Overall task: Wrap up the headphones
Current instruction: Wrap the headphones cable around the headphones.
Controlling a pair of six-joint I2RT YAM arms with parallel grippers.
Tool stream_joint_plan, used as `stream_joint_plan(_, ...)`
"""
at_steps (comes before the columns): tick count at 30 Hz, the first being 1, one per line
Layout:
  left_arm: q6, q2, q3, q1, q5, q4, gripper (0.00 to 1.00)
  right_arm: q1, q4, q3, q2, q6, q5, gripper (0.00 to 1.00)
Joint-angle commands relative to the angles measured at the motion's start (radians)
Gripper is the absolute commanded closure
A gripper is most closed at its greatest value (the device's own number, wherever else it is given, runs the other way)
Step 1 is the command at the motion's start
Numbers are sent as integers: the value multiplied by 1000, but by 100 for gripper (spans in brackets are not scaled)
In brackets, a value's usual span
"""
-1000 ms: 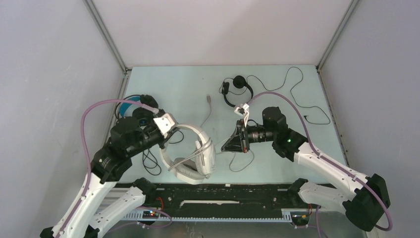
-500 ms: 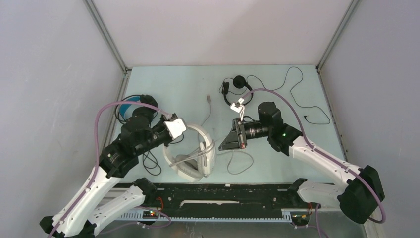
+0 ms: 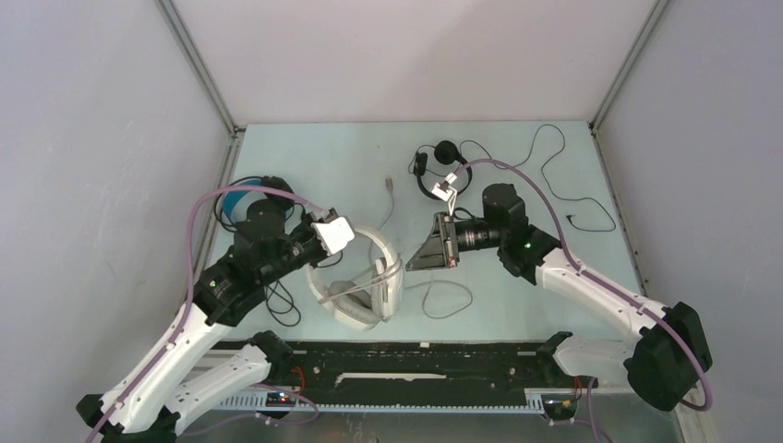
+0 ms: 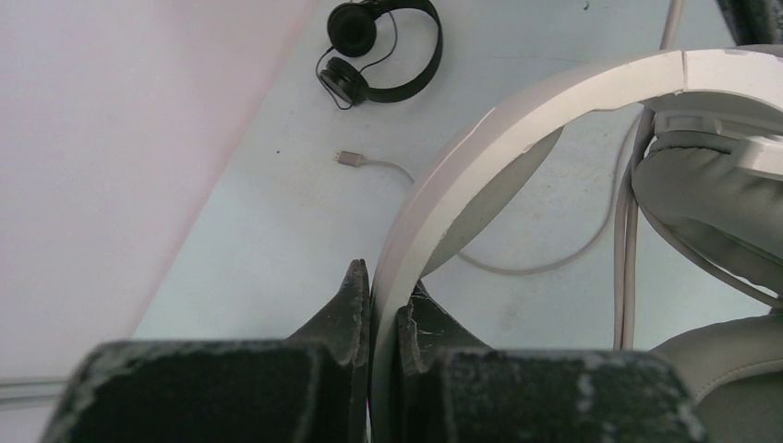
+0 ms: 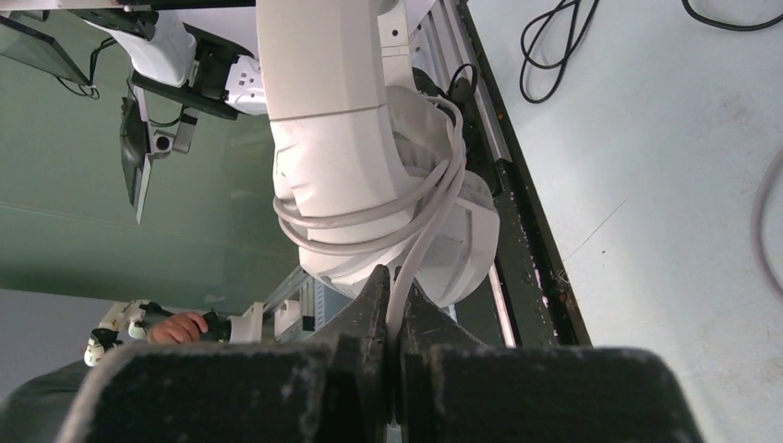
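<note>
Far left of the desk [image 3: 323, 157]: bulky black headset [image 3: 242, 197] with blue lining, partly hidden behind the left arm. Next, left tool [image 4: 383, 297], fingers pressed onto the headband of the white headset [image 3: 386, 293], gripping it near the front middle of the desk. Several turns of grey cable [image 5: 369, 226] wound round that headset's body. Loose slack looping on the desk just to the right, with the plug [image 3: 389, 185] lying farther back. Then right tool [image 5: 395, 297], pinching the same cable between closed fingers, the strand running straight up to the turns. Behind it, small black headset [image 3: 438, 166] flat near the back, with a thin black lead [image 3: 543, 127] trailing off to the right. Against a second ago: left arm reaching farther in, white headset nudged slightly back, right tool drawn back toward the small headset.
</note>
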Motion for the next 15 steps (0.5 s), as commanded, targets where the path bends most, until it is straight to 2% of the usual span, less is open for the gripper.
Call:
stream_joint_plan(1,25,2,-21,0,-135,-56,100,-25,91,75,-26,18,-46,98)
stream_joint_plan(15,-66,22,5,0,-293,-25,100,24,297,76,-1,184,-111,90)
